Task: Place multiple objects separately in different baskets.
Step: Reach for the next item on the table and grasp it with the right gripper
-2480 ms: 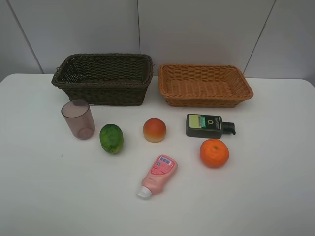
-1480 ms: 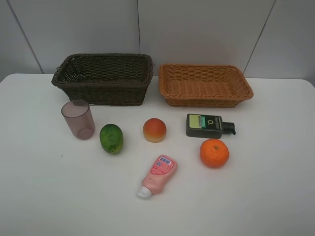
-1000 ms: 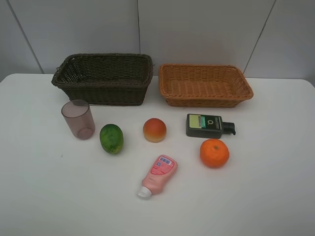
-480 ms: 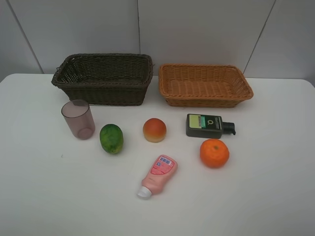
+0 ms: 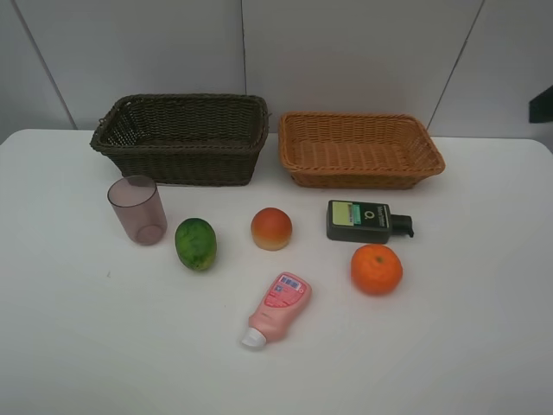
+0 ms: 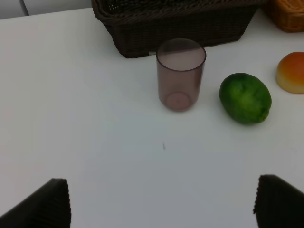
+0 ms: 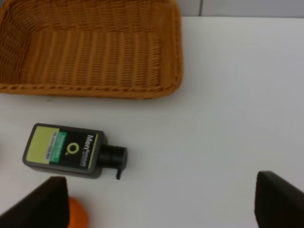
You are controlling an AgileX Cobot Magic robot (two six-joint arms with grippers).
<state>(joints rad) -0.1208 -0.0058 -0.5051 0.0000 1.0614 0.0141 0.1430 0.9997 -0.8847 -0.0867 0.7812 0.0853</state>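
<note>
The left jaws are released and spread wide, their dark fingertips (image 6: 45, 204) well apart over the white table (image 6: 71, 123) with nothing between them. Straight ahead of them, roughly midway between the two tips, the translucent mauve plastic cup (image 6: 181, 76) stands upright with its mouth up. Just beyond the cup is the front wall of the dark brown, deep rectangular wicker basket (image 6: 180, 23). Ahead and off to the right side of these jaws lies the green oval fruit (image 6: 245, 98), near the cup but apart from it. Farther to that side is the round red-yellow peach-like fruit (image 6: 291, 72), and beyond it a corner of the light orange-tan, shallow rectangular wicker basket (image 6: 287, 12).

The right jaws are released too, with their dark fingertips (image 7: 45, 202) wide apart and gripping nothing. Ahead of them and toward their left side, the dark flat bottle with a green label (image 7: 64, 150) lies on its side, its black pump cap pointing to the robot's right. The orange-tan basket sits beyond the bottle, apart from it. The round orange (image 7: 76, 216) is closer to these jaws than the bottle, just beside the left tip and only partly in view.

The pink squeeze bottle with a white cap (image 5: 278, 308) lies on its side on the table. It appears in neither wrist view, so its place relative to either pair of jaws cannot be told. All six items rest on the table, outside both baskets.
</note>
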